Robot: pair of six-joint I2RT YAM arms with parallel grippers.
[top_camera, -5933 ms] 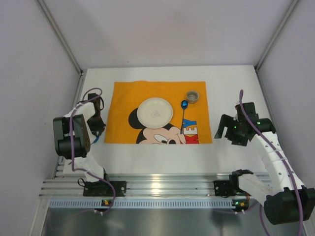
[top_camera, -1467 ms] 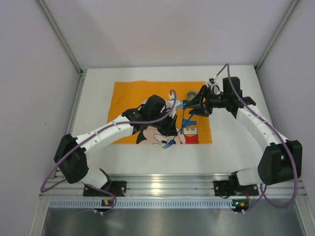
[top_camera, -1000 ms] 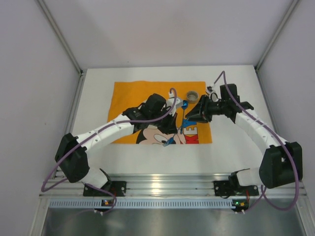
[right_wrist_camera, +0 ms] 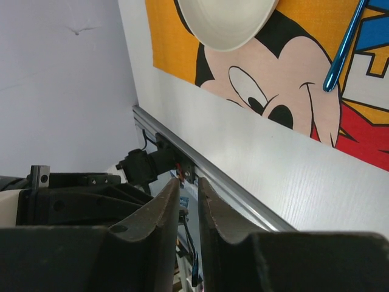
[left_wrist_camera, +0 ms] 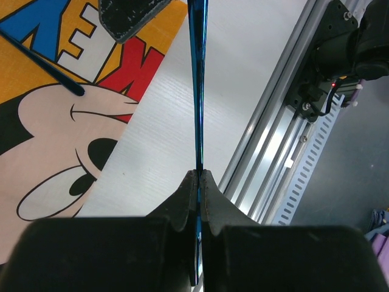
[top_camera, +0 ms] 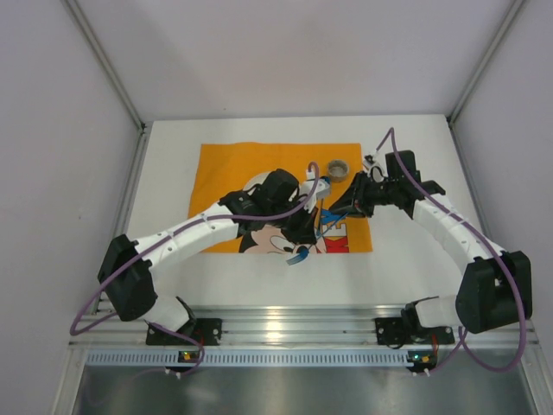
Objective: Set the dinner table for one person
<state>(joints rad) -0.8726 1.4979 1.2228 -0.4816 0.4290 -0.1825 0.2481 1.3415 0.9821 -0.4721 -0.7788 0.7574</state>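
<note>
My left gripper is shut on a thin blue utensil, seen edge-on. It hangs over the near edge of the orange Mickey mat on the white dinner table. My right gripper hovers close by over the mat's right side. Its jaws stand a narrow gap apart, with nothing between the tips. A blue spoon lies on the mat. The left arm partly hides the white plate.
A small roll-shaped object sits at the mat's far right corner. The silver rail with both arm bases runs along the table's near edge. Grey walls close in the left, right and back.
My left arm has moved up and far to the right over the mat, having picked up the blue utensil. My right gripper has moved left over the mat and nearly closed.
</note>
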